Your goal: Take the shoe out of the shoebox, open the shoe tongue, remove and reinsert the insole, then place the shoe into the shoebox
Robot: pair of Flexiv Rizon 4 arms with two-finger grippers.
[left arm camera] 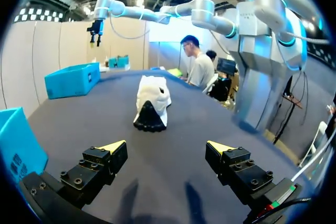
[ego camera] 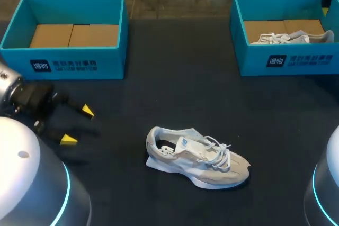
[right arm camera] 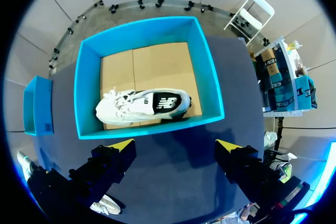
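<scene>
A beige and white sneaker (ego camera: 197, 158) lies on the dark table near the front middle, toe to the right, laces loose. In the left wrist view this sneaker (left arm camera: 151, 101) is well ahead of my left gripper (left arm camera: 167, 148), heel end toward it. My left gripper (ego camera: 77, 125) hovers open and empty left of the sneaker. A second white sneaker (ego camera: 290, 38) lies in the right blue shoebox (ego camera: 286, 66). My right gripper (right arm camera: 176, 145) hangs open and empty high above that shoebox (right arm camera: 88, 72), looking down on the shoe (right arm camera: 142, 106) inside. It also shows far off in the left wrist view (left arm camera: 95, 31).
A second blue shoebox (ego camera: 69, 66) stands at the back left, with only cardboard on its floor. Its corner (left arm camera: 14, 140) sits close beside my left gripper. My arms' pale bases (ego camera: 32, 183) fill the front corners.
</scene>
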